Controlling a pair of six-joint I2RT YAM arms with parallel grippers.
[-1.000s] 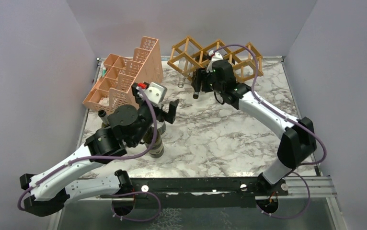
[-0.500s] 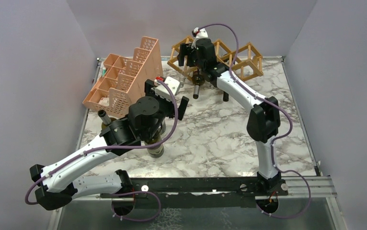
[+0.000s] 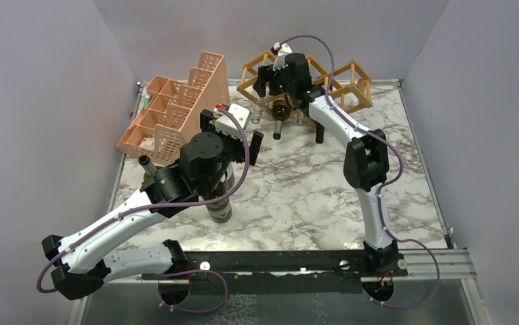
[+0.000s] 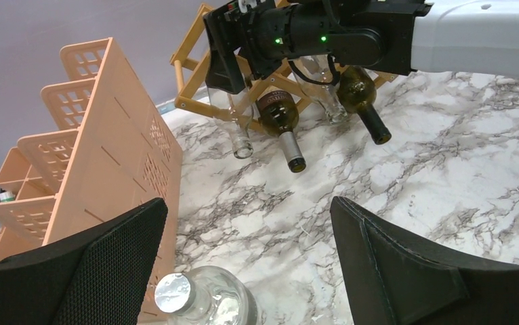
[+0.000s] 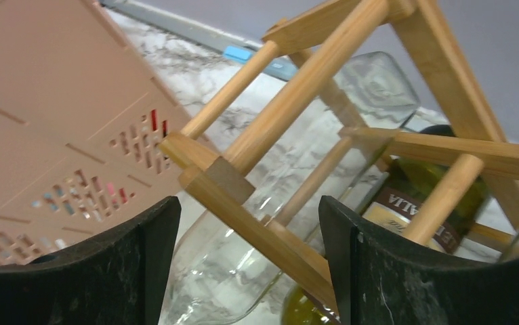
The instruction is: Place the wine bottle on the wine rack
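The golden-brown wooden wine rack [image 3: 341,84] stands at the back of the table. A dark wine bottle [image 3: 278,116] with a brown label [image 4: 278,116] lies in it, neck pointing forward and down. A clear bottle [image 4: 238,128] and a green one [image 4: 363,97] rest in the rack beside it. My right gripper [image 3: 278,84] hovers open over the rack's left end [image 5: 297,88], jaws straddling a slat and the clear bottle [image 5: 223,271] without gripping. My left gripper [image 4: 246,264] is open above an upright clear bottle with a silver cap [image 4: 175,294].
A pink perforated stepped organizer [image 3: 175,112] stands at the back left, close to my left fingers [image 4: 74,271]. A dark-capped bottle [image 3: 146,162] stands in front of it. The upright bottle [image 3: 220,204] sits under my left arm on the marble tabletop [image 3: 311,196].
My right gripper carried the dark bottle to the rack, opened and let it go, then moved toward the back. My left arm swung a little toward the back, still open.
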